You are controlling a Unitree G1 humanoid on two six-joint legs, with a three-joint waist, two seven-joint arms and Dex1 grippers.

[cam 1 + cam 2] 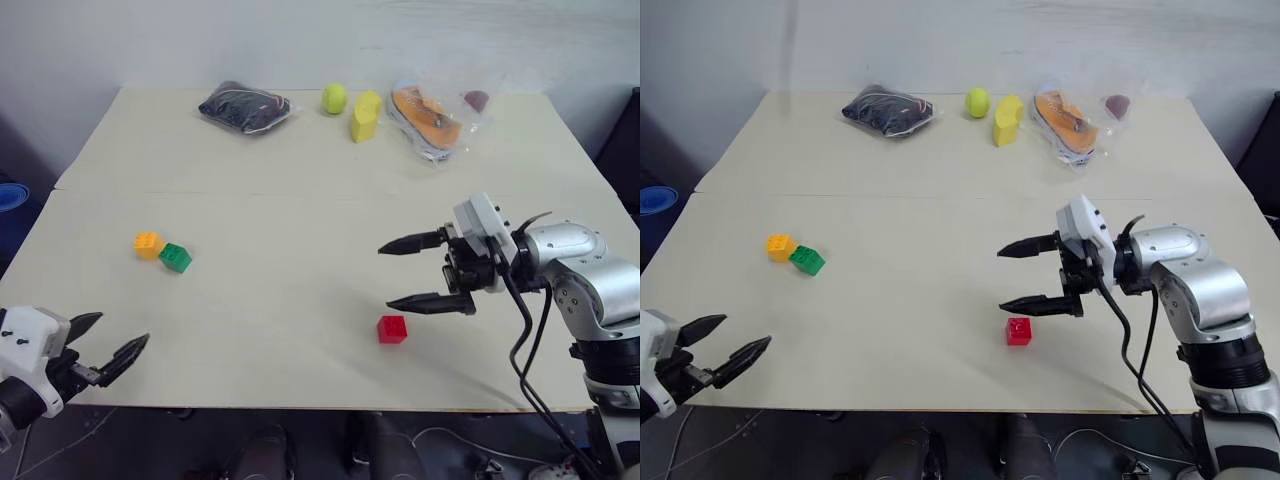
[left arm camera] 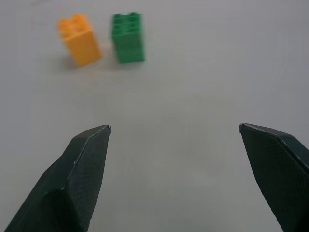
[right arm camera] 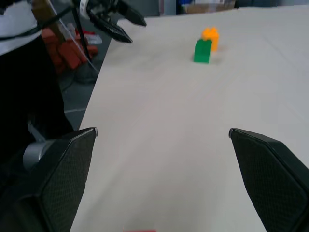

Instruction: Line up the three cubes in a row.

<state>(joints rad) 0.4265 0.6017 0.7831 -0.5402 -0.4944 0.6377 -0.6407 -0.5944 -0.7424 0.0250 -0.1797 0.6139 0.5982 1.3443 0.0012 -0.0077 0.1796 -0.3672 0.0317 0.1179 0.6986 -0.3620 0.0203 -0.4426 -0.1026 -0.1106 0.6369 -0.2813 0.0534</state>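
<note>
An orange-yellow cube point(image 1: 148, 244), a green cube point(image 1: 175, 258) and a red cube point(image 1: 392, 329) on a cream table point(image 1: 300, 200).

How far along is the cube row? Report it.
Done: orange-yellow cube and green cube sit side by side. In hand: nothing; right gripper hangs open above the red cube, left gripper open at the table's near edge. Left: bring red into line.
</note>
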